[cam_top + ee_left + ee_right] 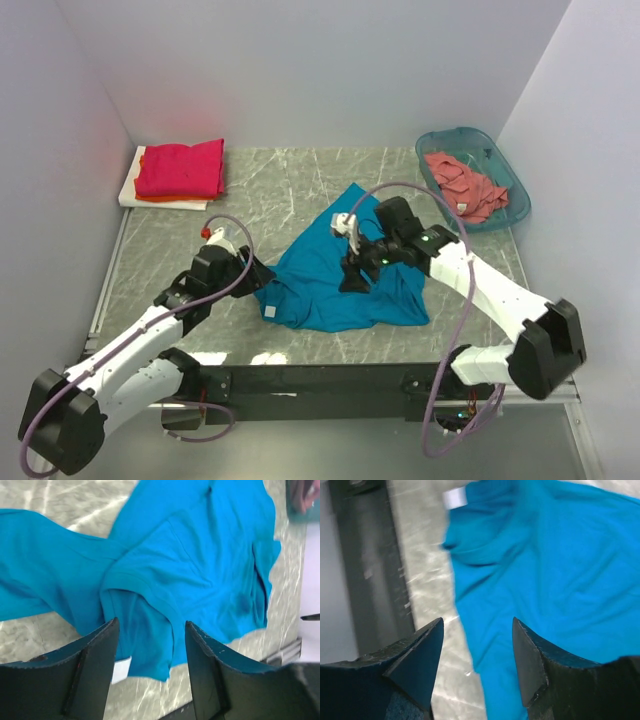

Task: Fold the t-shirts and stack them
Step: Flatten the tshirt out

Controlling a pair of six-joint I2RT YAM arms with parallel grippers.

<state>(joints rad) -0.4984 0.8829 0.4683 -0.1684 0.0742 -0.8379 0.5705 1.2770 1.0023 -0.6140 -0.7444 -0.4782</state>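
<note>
Both pairs of fingers are seen spread apart and empty, the left fingers [95,670] poised over a doubled-over flap of the teal shirt [335,285], the right fingers [417,662] over its middle. The shirt is lying rumpled in the middle of the surface [290,185]. If doubled cloth is pinched here, two layers could be caught and a crooked fold dragged in.

The grey marbled worktop [300,180] carries a rumpled blue shirt [325,300] under the right claw [352,278], just right of the left claw [258,271]. A white board [130,188] and a teal basket [521,196] sit far beyond both.
</note>
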